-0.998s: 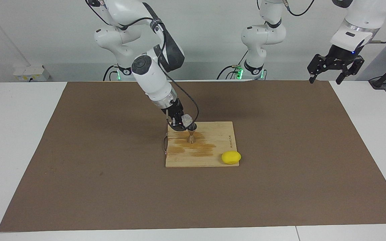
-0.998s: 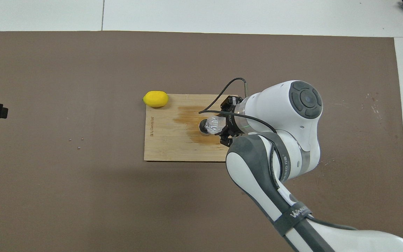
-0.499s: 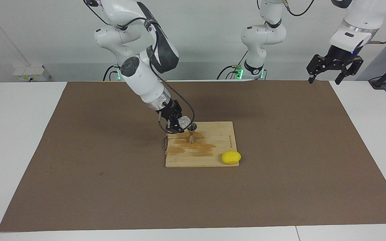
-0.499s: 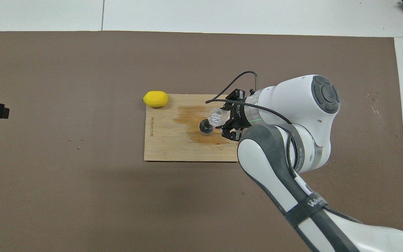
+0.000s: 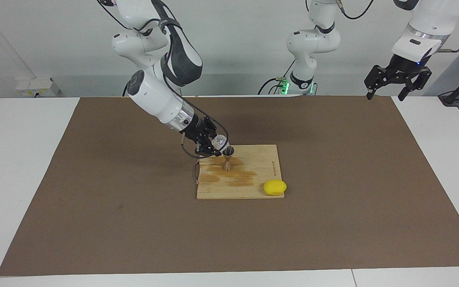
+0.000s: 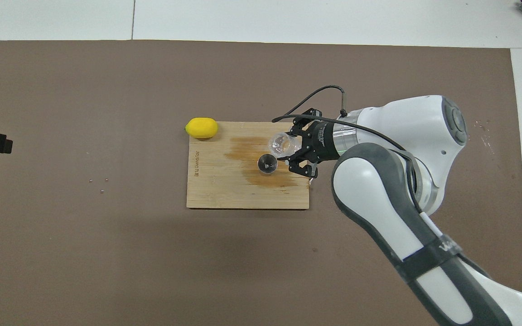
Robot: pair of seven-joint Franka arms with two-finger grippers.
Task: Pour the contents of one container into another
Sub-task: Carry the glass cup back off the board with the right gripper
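Right gripper (image 5: 213, 146): fingers pinched on the tumbler (image 5: 220, 141), held tilted in the air just beside the rim of the jigger (image 5: 228, 158), over the board (image 5: 253, 187).
Left gripper (image 5: 387, 93): fingers spread, holding nothing, raised over the mat's (image 5: 333, 223) corner at the left arm's end; this arm waits.
Tumbler: small, clear glass, faceted walls.
Jigger: grey metal, hourglass shape, narrow waist, upright on the board.
Board: pale wood, rectangular, with a darker wet-looking stain around the jigger's foot.
Lemon (image 5: 275, 187): yellow, smooth, at the board's corner, farther from the robots than the jigger.
Mat: brown, flat, over a white table (image 5: 14, 159).
Overhead view: looks into the tumbler's (image 6: 282, 144) open mouth and the jigger's (image 6: 267, 163) round cup; the left gripper's fingers fall outside it.
Facing view: shows the jigger's waist and both grippers.
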